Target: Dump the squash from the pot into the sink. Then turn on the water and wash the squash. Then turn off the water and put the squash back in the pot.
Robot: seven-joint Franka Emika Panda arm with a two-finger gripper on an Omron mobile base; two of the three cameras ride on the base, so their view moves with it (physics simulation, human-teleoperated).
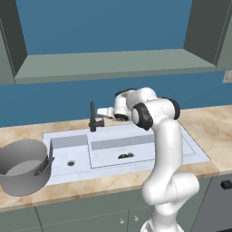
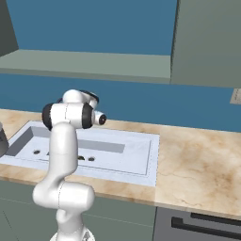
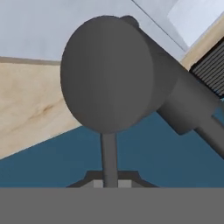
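Fingers [image 1: 100,111] of our white arm are on either side of the thin lever of the dark upright faucet [image 1: 93,117]. Small dark squash [image 1: 125,156] lies in the pale sink's [image 1: 190,149] larger basin; grey metal pot [image 1: 22,166] sits on our table [image 1: 213,129], left.

No readable text, label, brand, number or sign anywhere (rendered surfaces, all plain). Nothing legible on the pot [image 1: 25,165], on the sink [image 1: 136,149], on the dark faucet [image 1: 93,117], on the marbled table [image 2: 197,164], or on the blue wall behind.
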